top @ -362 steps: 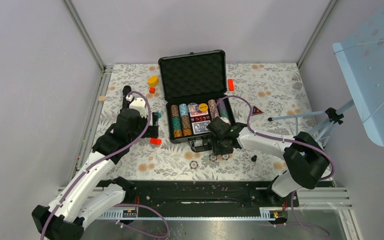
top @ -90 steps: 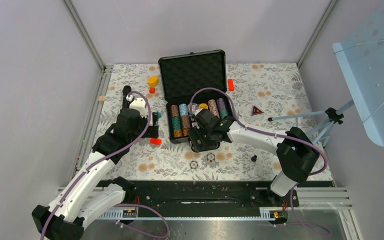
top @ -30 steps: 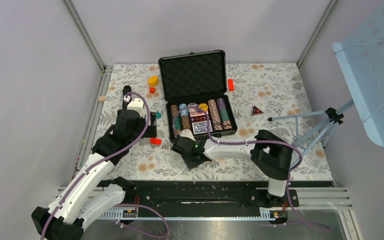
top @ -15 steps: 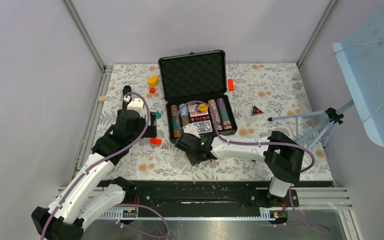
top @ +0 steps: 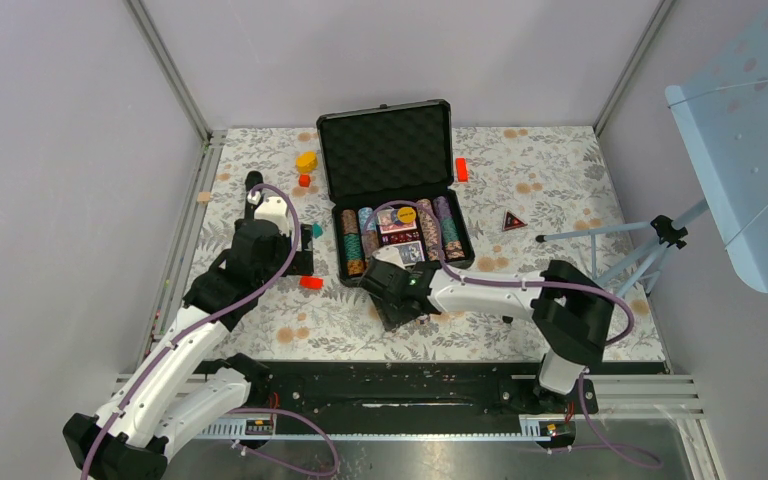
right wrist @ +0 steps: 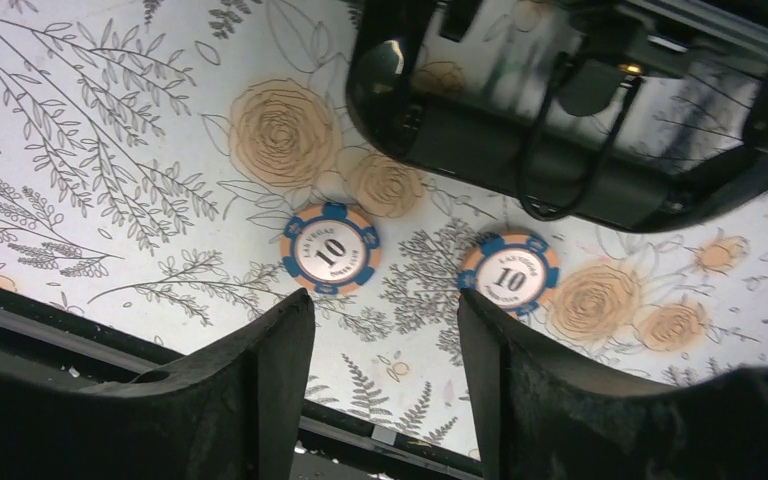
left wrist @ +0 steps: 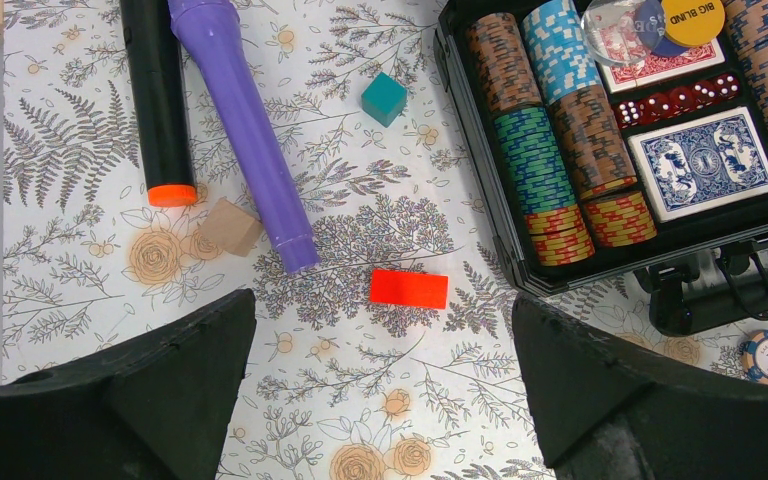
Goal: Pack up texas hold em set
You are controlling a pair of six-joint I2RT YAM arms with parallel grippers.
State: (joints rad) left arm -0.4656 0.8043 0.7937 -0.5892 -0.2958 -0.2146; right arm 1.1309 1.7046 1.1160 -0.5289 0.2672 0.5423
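Observation:
The black case [top: 385, 150] lies open mid-table, its foam lid up at the back. Rows of striped chips [left wrist: 535, 150], two card decks [left wrist: 702, 162] and red dice sit in its tray. Two loose blue-and-orange "10" chips [right wrist: 331, 249] [right wrist: 509, 273] lie on the floral cloth in front of the case handle [right wrist: 560, 140]. My right gripper [right wrist: 385, 335] hovers just short of them, open, with nothing between its fingers; from above it [top: 401, 308] is at the case's front edge. My left gripper [left wrist: 385, 390] stands wide open left of the case, near a red block and a teal block.
A red block [left wrist: 408, 288], teal block [left wrist: 384, 98], tan block [left wrist: 228, 226], purple cylinder [left wrist: 245, 130] and black marker [left wrist: 157, 100] lie left of the case. A yellow block [top: 306, 160] and another red block [top: 461, 169] sit by the lid. A tripod leg [top: 600, 235] reaches in at the right.
My right gripper has shifted a little along the case's front and its fingers have spread wider. The left arm has not moved.

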